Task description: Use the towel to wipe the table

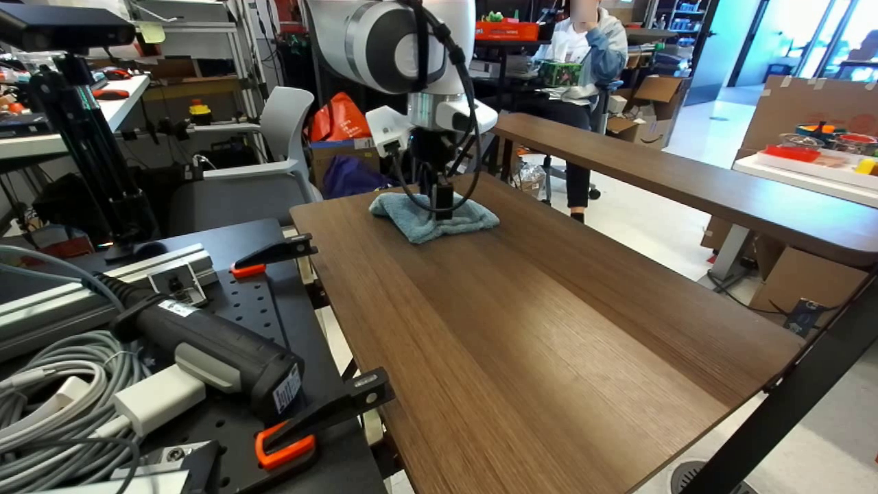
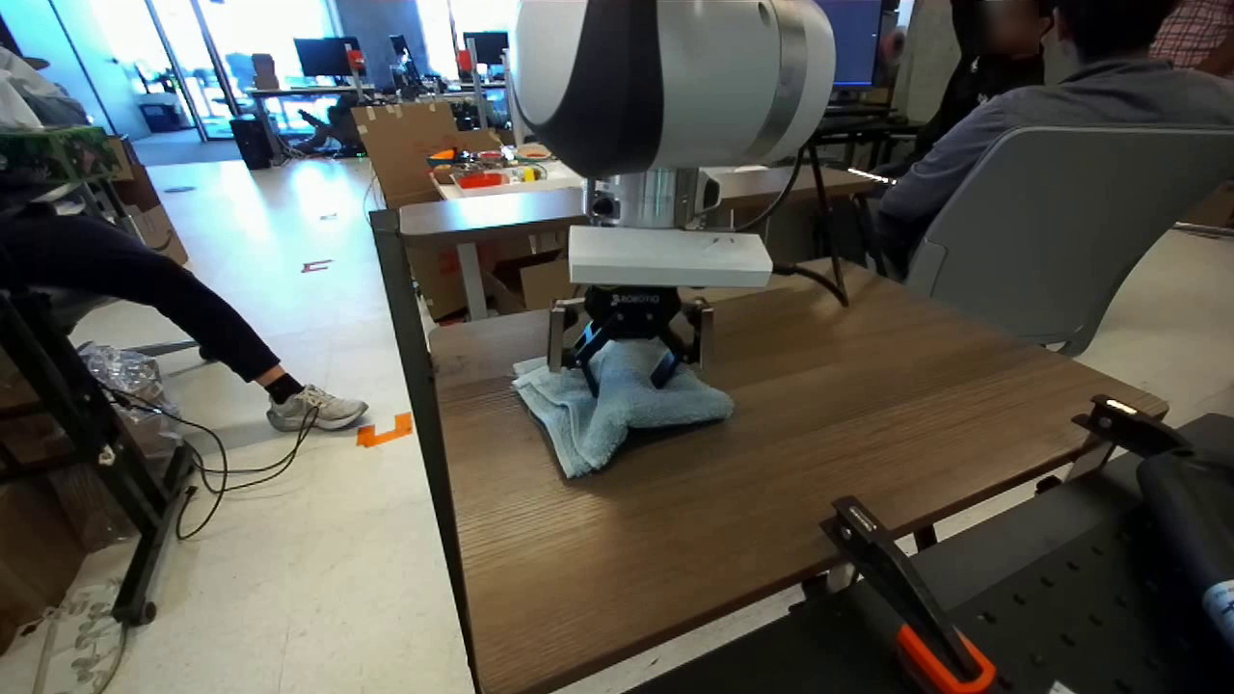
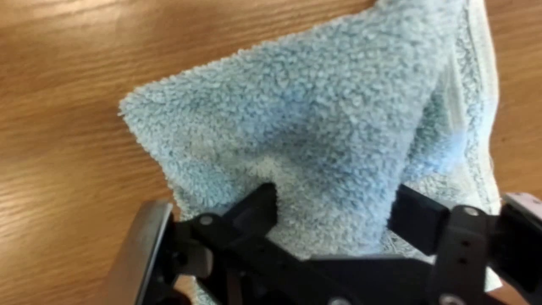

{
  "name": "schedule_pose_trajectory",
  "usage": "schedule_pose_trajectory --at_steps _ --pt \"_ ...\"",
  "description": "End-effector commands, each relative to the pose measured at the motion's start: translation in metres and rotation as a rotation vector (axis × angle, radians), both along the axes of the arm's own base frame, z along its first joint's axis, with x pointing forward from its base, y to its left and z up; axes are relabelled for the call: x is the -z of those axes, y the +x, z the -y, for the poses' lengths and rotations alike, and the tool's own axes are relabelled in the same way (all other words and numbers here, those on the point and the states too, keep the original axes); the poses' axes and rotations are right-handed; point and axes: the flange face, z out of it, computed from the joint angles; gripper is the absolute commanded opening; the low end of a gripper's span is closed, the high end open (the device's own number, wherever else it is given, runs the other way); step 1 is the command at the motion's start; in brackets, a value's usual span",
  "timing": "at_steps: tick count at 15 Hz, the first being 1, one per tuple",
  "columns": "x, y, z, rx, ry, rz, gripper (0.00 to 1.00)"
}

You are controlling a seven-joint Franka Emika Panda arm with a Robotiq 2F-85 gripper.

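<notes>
Black fingers [image 3: 419, 220] of the Robotiq gripper [image 3: 333, 203] open around a raised hump of the blue-teal terry towel [image 3: 296, 106], letting it go. It rests on the dark wood-grain table [image 1: 549, 329], near one short end, perhaps leaving length for a sweep. Alongside, orange-trimmed clamps [image 1: 343, 401] edge a black perforated plate [image 1: 257, 302], likely securing it.
</notes>
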Motion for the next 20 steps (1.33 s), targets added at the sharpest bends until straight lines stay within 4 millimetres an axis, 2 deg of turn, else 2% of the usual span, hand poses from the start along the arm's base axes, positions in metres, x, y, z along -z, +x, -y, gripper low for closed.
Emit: schedule_pose_trajectory --at_steps 1,2,5,10,14,16,20 --pt "-0.014 0.037 0.030 0.084 -0.011 0.009 0.96" --pt "-0.015 0.045 0.039 0.105 -0.019 0.003 1.00" --pt "-0.009 0.058 0.066 0.157 -0.036 -0.027 1.00" --pt "0.018 0.058 0.102 0.237 -0.004 -0.103 1.00" --pt "0.010 0.059 0.113 0.266 0.003 -0.083 1.00" --pt "0.006 0.060 0.126 0.280 -0.027 -0.065 1.00" --pt "-0.001 0.062 0.165 0.339 -0.087 -0.044 1.00"
